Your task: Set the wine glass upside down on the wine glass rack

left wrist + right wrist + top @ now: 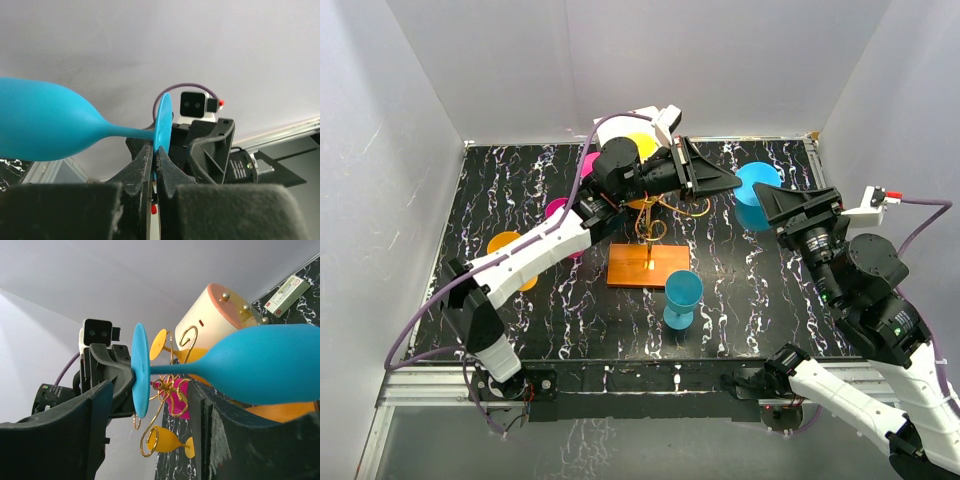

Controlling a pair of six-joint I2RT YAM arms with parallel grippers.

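Observation:
My left gripper (732, 183) is shut on the round foot of a blue wine glass (757, 182) and holds it upside down in the air, right of the wine glass rack (655, 212). In the left wrist view the fingertips (150, 155) pinch the foot (164, 120), and the bowl (45, 120) points left. My right gripper (775, 205) is open, its fingers either side of the glass. In the right wrist view the stem (175, 369) crosses the gap between the fingers (65, 435). The rack's gold scrolls (167, 390) show behind it.
A second blue glass (682, 298) stands in front of the rack's wooden base (648, 265). Orange glasses (510, 250) and pink glasses (560, 210) are at the left. A white cylinder box (642, 130) stands at the back. Orange glasses (170, 440) are by the rack's arms.

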